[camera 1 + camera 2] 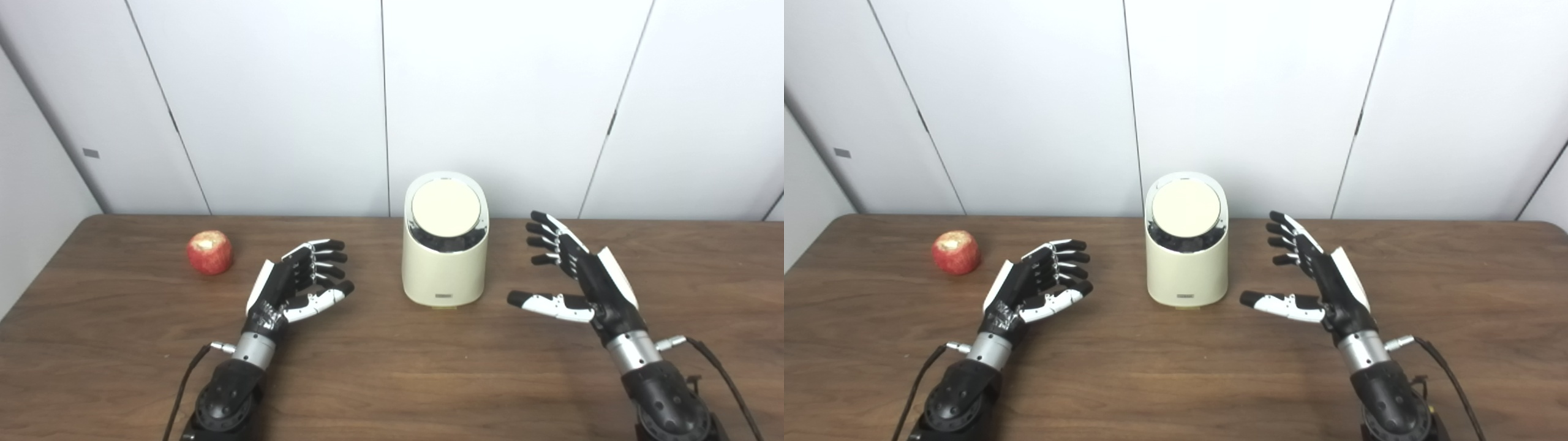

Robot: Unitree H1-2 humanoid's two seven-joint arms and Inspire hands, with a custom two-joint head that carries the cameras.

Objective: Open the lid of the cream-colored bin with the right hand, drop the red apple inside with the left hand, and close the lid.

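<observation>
On the table (392, 380), we are resting both arms with bare wood stretching toward the near edge. We are holding our left hand (298, 283) released, fingers apart and lightly curled, grasping nothing, left of the bin (445, 269) with a gap between them. We are holding our right hand (572, 275) released too, fingers spread wide, thumb pointing toward the bin, apart from it. The bin is standing upright mid-table near the far edge, its round lid (445, 209) lying closed and tilting toward us. The apple (210, 252) is sitting far left, well apart from the bin and near our left hand, with free wood all around it. White wall panels (263, 104) are rising just behind the far edge.
</observation>
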